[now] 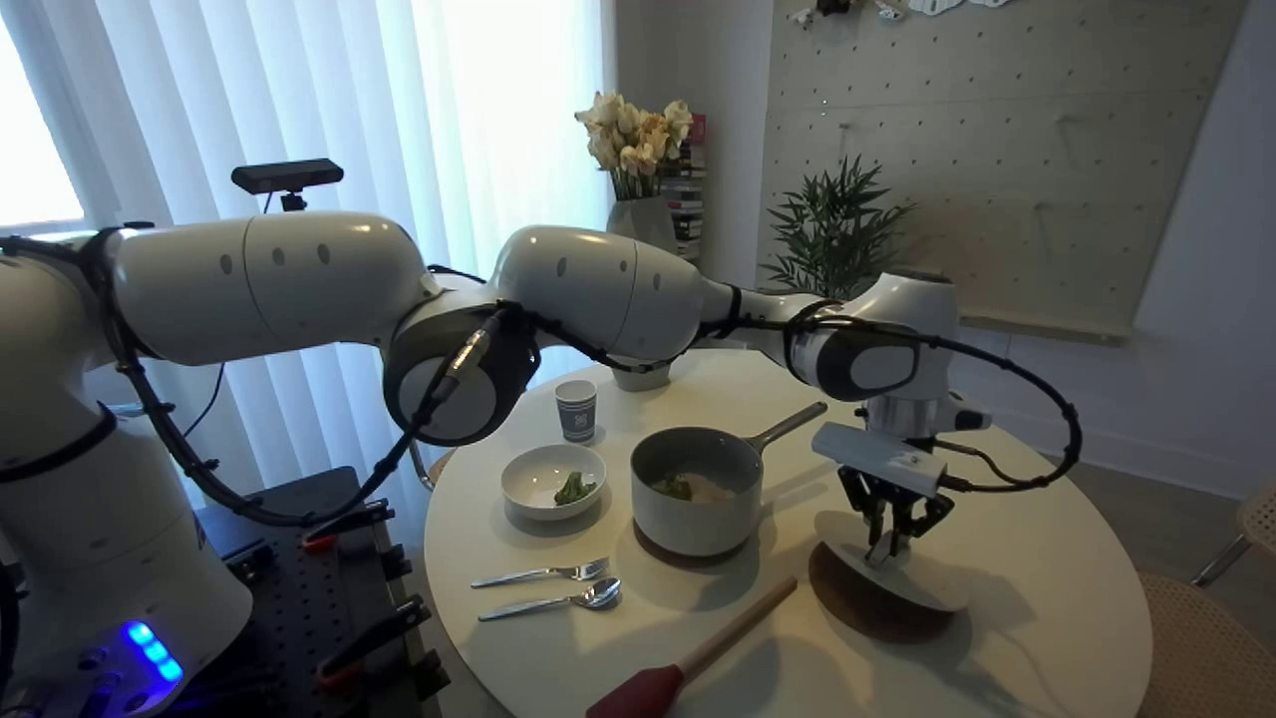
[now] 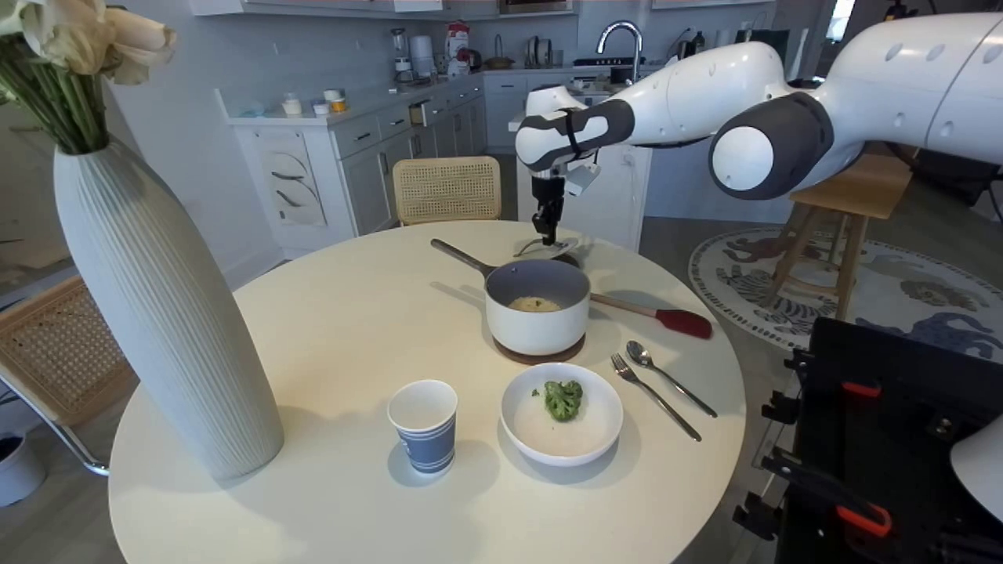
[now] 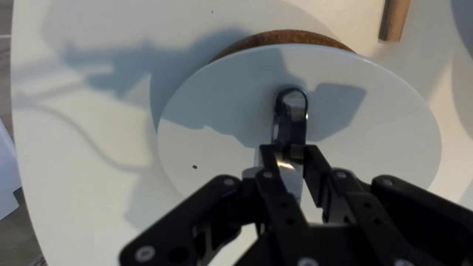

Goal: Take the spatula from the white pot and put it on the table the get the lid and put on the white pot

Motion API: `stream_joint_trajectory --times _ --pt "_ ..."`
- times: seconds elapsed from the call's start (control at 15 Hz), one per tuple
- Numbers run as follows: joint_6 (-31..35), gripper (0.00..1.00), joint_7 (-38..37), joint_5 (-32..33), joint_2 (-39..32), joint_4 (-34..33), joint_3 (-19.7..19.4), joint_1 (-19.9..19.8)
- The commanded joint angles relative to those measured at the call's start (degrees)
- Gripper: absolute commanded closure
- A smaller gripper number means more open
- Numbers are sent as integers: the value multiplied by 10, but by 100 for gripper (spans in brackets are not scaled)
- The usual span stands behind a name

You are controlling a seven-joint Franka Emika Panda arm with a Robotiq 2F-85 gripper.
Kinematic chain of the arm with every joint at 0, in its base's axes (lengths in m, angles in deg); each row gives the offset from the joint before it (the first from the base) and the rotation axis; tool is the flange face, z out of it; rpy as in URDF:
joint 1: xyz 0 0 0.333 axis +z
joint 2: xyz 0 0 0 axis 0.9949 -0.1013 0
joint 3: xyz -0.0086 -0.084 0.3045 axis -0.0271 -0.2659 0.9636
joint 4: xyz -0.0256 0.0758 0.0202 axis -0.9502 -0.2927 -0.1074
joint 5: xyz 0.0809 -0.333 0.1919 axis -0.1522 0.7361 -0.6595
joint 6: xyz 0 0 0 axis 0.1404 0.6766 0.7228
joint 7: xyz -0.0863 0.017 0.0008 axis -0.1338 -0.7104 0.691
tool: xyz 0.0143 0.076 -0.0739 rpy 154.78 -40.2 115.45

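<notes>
Since spatula (image 1: 703, 656) lies on table (image 1: 538, 658), near side in an exterior view, I judge covering step in hand. White pot (image 1: 690, 524) uncovered, farther back. At right, lid (image 1: 912, 576) tilted over brown disc (image 1: 872, 613), pinched at top by my gripper (image 3: 289, 149). Next I'd lower it flat onto the disc, let go.

Is a round white table (image 2: 337, 313). Carries a ribbed vase (image 2: 168, 313) near the tabletop's edge, a blue-and-white cup (image 2: 427, 435) beside a white bowl (image 2: 541, 446), fork (image 1: 558, 573) and spoon (image 1: 573, 599) with handles toward the edge, the spatula (image 1: 710, 648) red end edgeward, a brown disc (image 2: 541, 360) farther in, a second disc (image 1: 867, 603) nearer the edge.
</notes>
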Motion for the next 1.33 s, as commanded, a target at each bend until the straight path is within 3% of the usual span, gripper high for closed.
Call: stream_joint_trajectory --times 0.0,0.87,0.93,1.0,1.07,1.13,1.27 --pt "-46 94 14 11 29 25 -7 8" --pt "-140 94 11 27 32 24 -12 16" --pt "-159 86 6 25 5 -25 -20 19" --pt "-160 51 3 26 5 -25 -22 21" --pt "-166 50 3 27 5 -26 -24 22" --pt "-143 43 -2 33 26 14 -24 22" --pt "-145 27 -8 29 7 -22 -32 24"
